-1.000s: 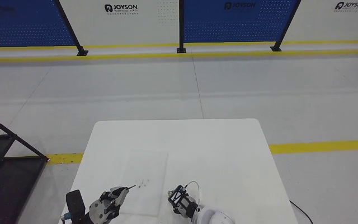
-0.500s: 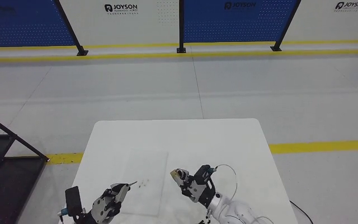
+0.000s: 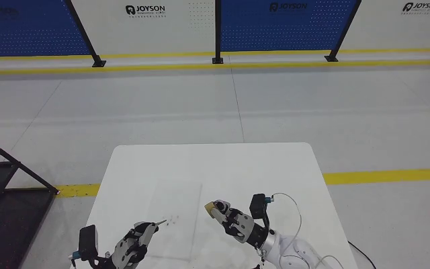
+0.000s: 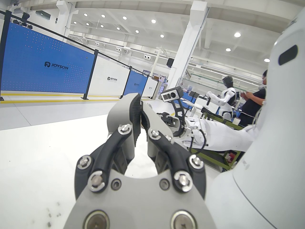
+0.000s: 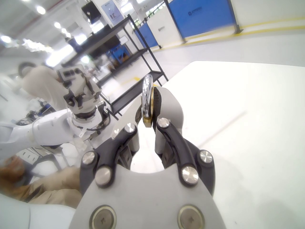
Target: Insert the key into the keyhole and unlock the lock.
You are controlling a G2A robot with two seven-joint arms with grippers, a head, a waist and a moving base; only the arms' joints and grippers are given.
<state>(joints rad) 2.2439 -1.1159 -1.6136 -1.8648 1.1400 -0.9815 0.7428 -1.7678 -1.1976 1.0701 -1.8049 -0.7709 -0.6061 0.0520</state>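
A small brass padlock (image 5: 148, 119) with a silver shackle is pinched upright in my right gripper (image 5: 150, 100), which is shut on it. In the top view the right gripper (image 3: 220, 212) holds the padlock (image 3: 211, 208) well above the white table (image 3: 235, 168), near its front middle. My left gripper (image 3: 152, 227) is at the front left, its fingers (image 4: 124, 110) pressed together, with a thin dark key (image 3: 160, 221) sticking out of the tips toward the padlock. A gap of table separates key and padlock.
A few dark specks (image 3: 172, 218) lie on the table between the grippers. A black metal rack (image 3: 20, 181) stands off the table's left side. The far half of the table is bare white surface.
My right gripper has risen and turned its fingers left, carrying the padlock up over the table. The left gripper with the key has hardly shifted.
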